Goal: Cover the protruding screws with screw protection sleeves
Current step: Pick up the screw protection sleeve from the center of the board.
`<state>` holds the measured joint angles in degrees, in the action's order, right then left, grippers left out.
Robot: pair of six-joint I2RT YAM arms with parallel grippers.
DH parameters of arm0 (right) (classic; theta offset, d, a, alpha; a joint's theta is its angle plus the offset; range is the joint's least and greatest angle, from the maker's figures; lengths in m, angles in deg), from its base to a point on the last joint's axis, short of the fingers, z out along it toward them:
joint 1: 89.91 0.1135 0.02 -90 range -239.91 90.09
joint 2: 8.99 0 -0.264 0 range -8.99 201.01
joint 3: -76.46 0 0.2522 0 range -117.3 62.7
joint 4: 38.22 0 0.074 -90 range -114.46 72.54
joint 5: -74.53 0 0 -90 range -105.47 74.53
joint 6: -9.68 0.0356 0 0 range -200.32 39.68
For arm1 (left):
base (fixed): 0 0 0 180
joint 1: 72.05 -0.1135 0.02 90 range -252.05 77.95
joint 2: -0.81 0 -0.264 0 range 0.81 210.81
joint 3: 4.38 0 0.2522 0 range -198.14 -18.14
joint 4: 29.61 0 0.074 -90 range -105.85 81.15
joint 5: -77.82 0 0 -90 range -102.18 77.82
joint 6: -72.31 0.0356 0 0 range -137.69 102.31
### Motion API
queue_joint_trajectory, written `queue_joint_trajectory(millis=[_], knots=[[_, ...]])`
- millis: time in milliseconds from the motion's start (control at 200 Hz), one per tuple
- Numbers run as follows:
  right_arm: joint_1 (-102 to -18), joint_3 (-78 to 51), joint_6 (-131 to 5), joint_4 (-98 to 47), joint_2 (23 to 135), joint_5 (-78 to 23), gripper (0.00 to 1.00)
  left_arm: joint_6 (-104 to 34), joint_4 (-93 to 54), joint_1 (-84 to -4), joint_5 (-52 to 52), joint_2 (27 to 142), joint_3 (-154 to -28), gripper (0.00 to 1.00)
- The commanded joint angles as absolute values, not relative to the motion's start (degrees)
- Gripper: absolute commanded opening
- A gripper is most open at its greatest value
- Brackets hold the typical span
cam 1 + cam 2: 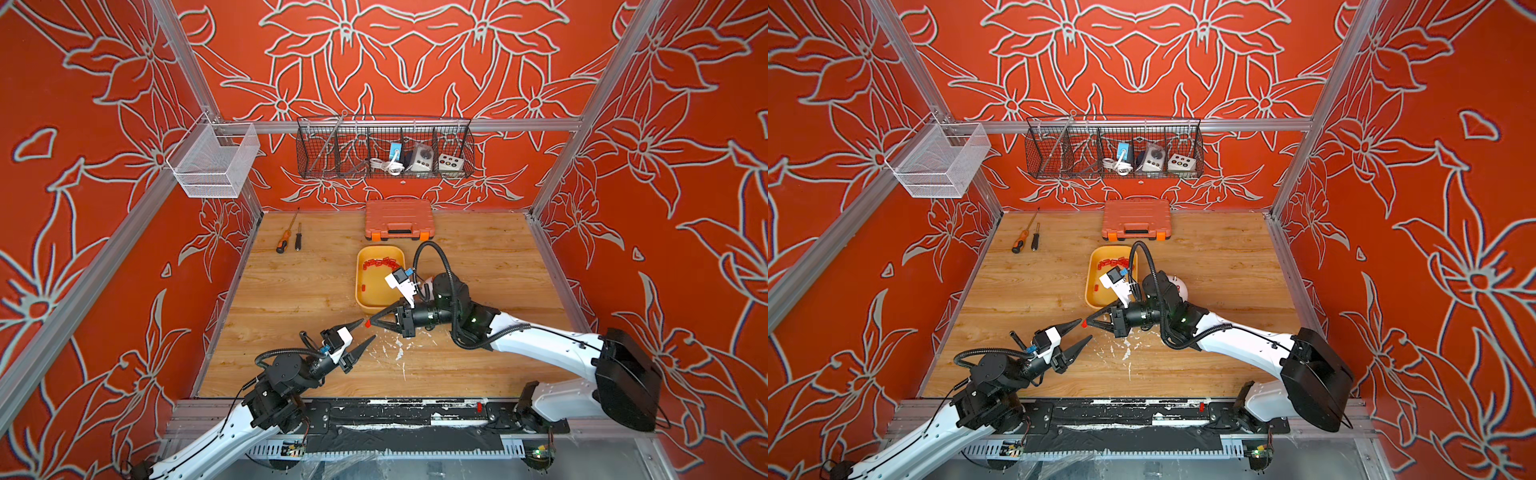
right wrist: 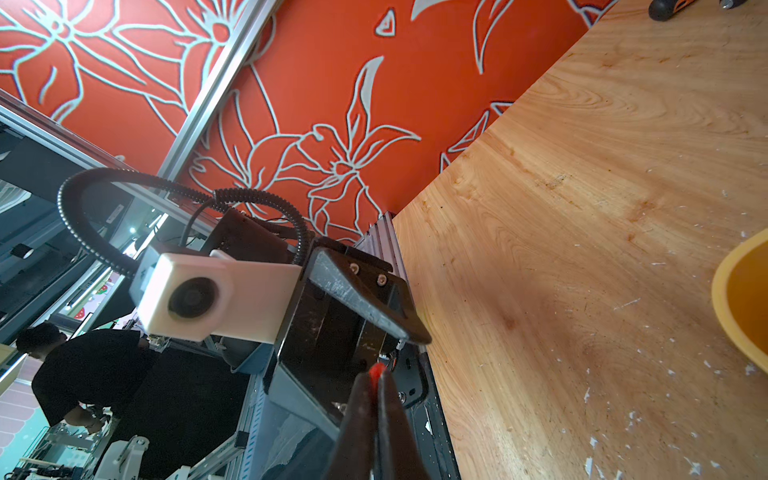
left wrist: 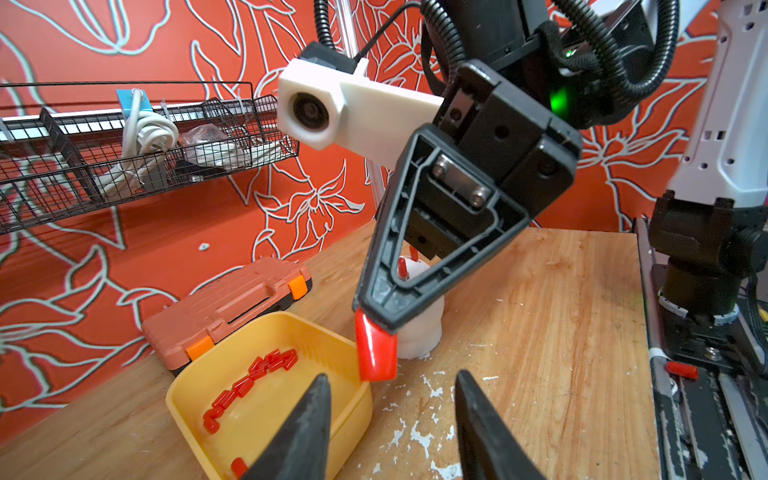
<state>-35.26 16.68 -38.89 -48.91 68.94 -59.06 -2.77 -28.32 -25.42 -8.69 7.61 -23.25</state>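
Note:
My right gripper point(image 1: 368, 323) point(image 2: 376, 375) is shut on one red screw protection sleeve point(image 3: 376, 349) point(image 2: 377, 370), which sticks out past its tips. My left gripper point(image 1: 368, 330) point(image 3: 393, 376) stands open, one fingertip on each side of that sleeve and just short of it, not touching. Several more sleeves point(image 1: 380, 262) point(image 3: 249, 382) lie in the yellow tray point(image 1: 358, 286) point(image 3: 178, 409). The white dome body point(image 1: 1180, 286) point(image 3: 419, 332) stands behind the right gripper, with red sleeves point(image 3: 402, 266) standing on its top. The protruding screws are hidden by the right arm and fingers.
An orange toolbox point(image 1: 399, 218) sits at the back of the wooden table, with two screwdrivers point(image 1: 286, 239) to its left. A black wire basket point(image 1: 384, 149) and a white mesh basket point(image 1: 214, 160) hang on the walls. One loose sleeve point(image 3: 681, 369) lies on the front rail.

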Motion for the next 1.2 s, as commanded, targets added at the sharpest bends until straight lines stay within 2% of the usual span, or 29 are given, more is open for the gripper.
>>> queue_joint_trajectory(millis=[0,475,565,656,801,931,1011,1196], knots=[[-35.2,17.8,-40.3,-48.8,67.9,-59.3,0.0,-3.1,-29.2,-25.1,-8.6,6.8,-22.9,0.47],[-34.3,18.3,-40.4,-51.0,69.1,-60.0,0.0,-2.8,-29.5,-25.1,-7.4,9.2,-23.5,0.33],[-34.1,18.3,-40.8,-51.2,69.4,-60.1,0.0,-2.7,-29.3,-25.1,-7.3,8.8,-23.5,0.27],[-34.1,18.3,-41.4,-51.2,69.7,-60.2,0.0,-2.7,-29.3,-25.1,-7.7,8.6,-23.4,0.27],[-34.1,18.4,-41.7,-51.0,69.6,-59.7,0.0,-2.6,-29.2,-25.1,-7.6,8.4,-23.5,0.21],[-34.1,18.5,-42.3,-50.2,69.7,-59.4,0.0,-2.6,-29.1,-25.1,-7.3,8.4,-23.5,0.21],[-34.1,18.5,-42.3,-50.3,69.7,-59.3,0.0,-2.4,-29.0,-25.1,-7.0,8.6,-23.6,0.1],[-34.1,18.5,-42.3,-50.4,69.9,-59.2,0.0,-2.4,-29.0,-25.1,-6.6,9.7,-23.9,0.06]])
